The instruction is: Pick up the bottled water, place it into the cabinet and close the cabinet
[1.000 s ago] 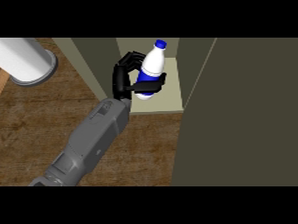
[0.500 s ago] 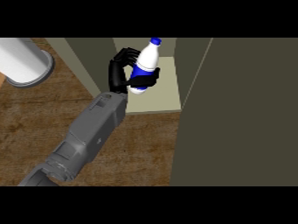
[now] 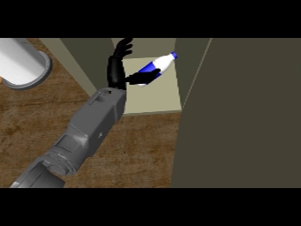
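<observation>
The left hand (image 3: pixel 118 66), fingers straight, thumb touching the tilted bottled water (image 3: pixel 154 68) inside the cabinet (image 3: pixel 154 99); the open door (image 3: pixel 250 110) stood right.

Light is even and fairly dim, with no clear source. The wooden table (image 3: pixel 133 145) looks dull brown, without glare. The cabinet door (image 3: pixel 257 114) stands as a flat, dark olive plane, while the cabinet shelf (image 3: pixel 159 99) inside is paler. The white cylinder (image 3: pixel 13 59) is the brightest area, softly shaded along its rim.
</observation>
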